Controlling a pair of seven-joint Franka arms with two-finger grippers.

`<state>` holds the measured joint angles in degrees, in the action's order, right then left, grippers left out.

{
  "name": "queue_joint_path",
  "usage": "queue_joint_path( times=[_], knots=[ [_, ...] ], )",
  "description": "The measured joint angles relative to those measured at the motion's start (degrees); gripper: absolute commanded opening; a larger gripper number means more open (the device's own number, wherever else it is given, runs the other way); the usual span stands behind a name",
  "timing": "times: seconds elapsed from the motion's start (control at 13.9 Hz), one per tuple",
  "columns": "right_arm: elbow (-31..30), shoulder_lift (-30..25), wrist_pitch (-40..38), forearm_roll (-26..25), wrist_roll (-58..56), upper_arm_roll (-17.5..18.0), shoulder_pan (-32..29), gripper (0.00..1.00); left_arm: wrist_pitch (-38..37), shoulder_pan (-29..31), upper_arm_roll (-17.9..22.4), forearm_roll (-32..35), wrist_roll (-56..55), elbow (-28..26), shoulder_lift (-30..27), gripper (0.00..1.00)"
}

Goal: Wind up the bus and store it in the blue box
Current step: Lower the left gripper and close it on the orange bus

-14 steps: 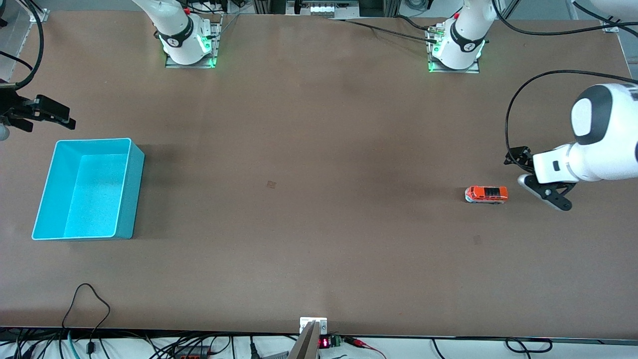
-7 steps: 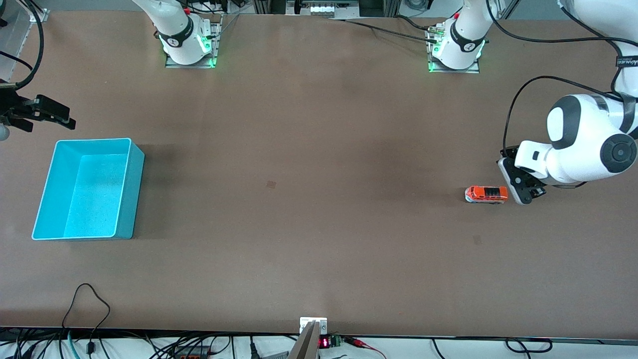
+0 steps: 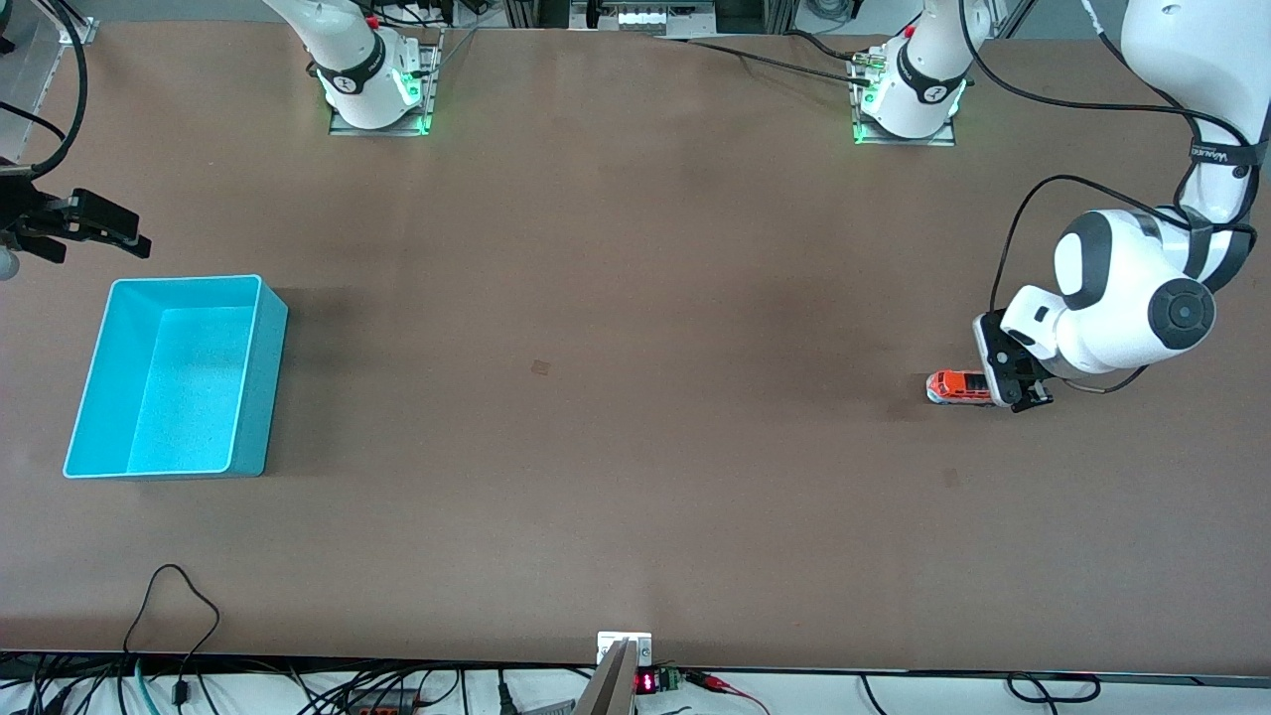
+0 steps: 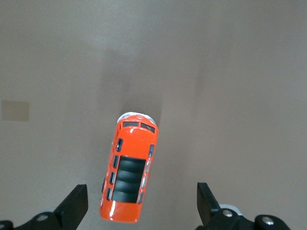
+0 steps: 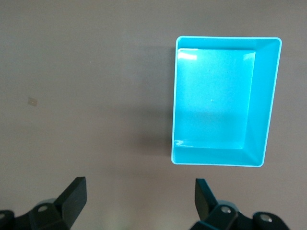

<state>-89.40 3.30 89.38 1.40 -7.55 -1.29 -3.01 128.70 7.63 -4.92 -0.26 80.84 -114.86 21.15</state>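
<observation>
The orange-red bus (image 3: 955, 386) stands on the brown table toward the left arm's end. My left gripper (image 3: 1015, 389) hangs over one end of it. In the left wrist view the bus (image 4: 128, 167) lies between the fingers of the left gripper (image 4: 142, 203), which is open and touches nothing. The blue box (image 3: 260, 387) sits empty toward the right arm's end. My right gripper (image 3: 109, 230) waits above the table beside the box; in the right wrist view it (image 5: 140, 196) is open and empty, with the box (image 5: 265, 96) below.
The arm bases (image 3: 377, 94) (image 3: 909, 104) stand along the table edge farthest from the front camera. A small square mark (image 3: 540, 367) is on the table's middle. Cables (image 3: 174, 616) lie at the nearest edge.
My left arm has swung toward the bus, and its gripper has come from beside the bus to over its end. The bus, the box and the right arm have not moved.
</observation>
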Motion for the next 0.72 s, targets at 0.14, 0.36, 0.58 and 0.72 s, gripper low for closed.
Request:
queue_joint_path(
  times=[0.14, 0.36, 0.58, 0.72],
  knots=[
    [0.00, 0.00, 0.00, 0.00, 0.00, 0.00, 0.00, 1.00, 3.36, -0.08, 0.00, 0.00, 2.33, -1.43, 0.38, 1.00],
    [0.00, 0.00, 0.00, 0.00, 0.00, 0.00, 0.00, 1.00, 6.89, -0.09, 0.00, 0.00, 6.88, -2.04, 2.18, 1.00],
    [0.00, 0.00, 0.00, 0.00, 0.00, 0.00, 0.00, 1.00, 8.99, 0.09, 0.05, 0.00, 9.59, -2.06, 4.40, 1.00],
    [0.00, 0.00, 0.00, 0.00, 0.00, 0.00, 0.00, 1.00, 9.85, 0.18, 0.11, 0.00, 9.91, -2.05, 5.49, 1.00]
  ],
)
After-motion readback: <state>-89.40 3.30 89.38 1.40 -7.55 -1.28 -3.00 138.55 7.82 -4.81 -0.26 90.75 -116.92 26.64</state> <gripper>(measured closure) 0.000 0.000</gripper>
